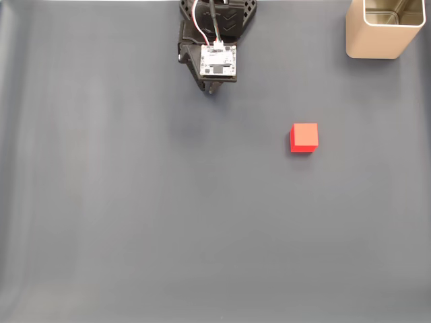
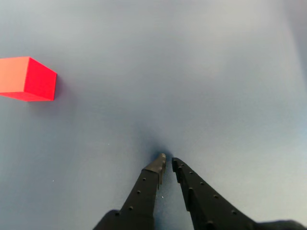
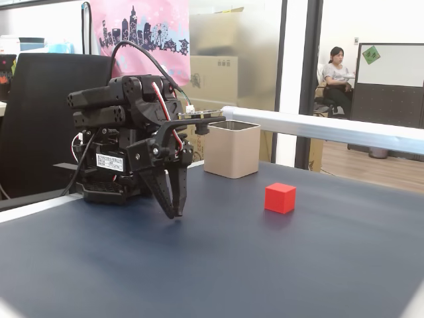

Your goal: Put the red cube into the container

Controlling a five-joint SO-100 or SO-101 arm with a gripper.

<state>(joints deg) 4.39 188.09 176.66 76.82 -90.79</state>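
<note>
Red cube (image 1: 304, 137) on mat — container (image 1: 381, 28) well apart

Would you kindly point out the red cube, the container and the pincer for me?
red cube (image 1: 304, 136): a fixed view from above, on its top face.
container (image 3: 231, 154): a fixed view from the side, on its beige front wall.
pincer (image 2: 168, 162): wrist view, midway between the two nearly touching fingertips.
</note>
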